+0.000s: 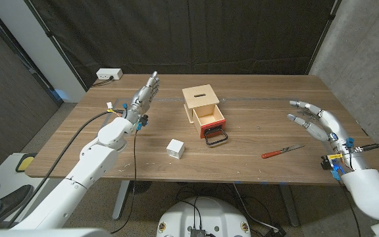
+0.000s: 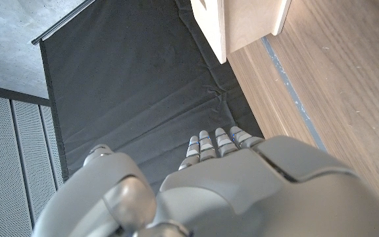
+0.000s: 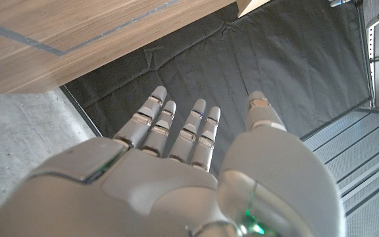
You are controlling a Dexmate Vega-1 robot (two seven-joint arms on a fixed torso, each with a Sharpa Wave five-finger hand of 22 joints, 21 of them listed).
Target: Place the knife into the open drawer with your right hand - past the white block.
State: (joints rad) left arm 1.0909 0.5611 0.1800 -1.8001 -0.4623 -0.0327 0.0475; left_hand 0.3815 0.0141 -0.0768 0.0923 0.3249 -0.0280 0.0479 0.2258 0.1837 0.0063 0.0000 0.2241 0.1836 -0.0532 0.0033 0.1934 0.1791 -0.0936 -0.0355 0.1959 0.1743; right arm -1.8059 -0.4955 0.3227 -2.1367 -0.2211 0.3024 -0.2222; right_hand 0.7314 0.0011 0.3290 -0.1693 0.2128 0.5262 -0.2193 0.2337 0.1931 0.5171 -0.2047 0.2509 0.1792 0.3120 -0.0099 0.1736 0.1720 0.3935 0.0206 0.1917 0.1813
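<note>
The block lies left of the knife, both nearer the robot than the open drawer.

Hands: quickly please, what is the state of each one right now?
Left hand: open, holding nothing, fingers extended.
Right hand: open, holding nothing; the knife lies on the table, untouched.

Can't really see inside the red drawer from the head view, its inner floor is too small and dark to tell. The wooden box is chopped off by the frame edge in the left wrist view, just a corner shows. The right arm runs off the bottom corner. A shoe at the lower left edge is half cut off too.
</note>
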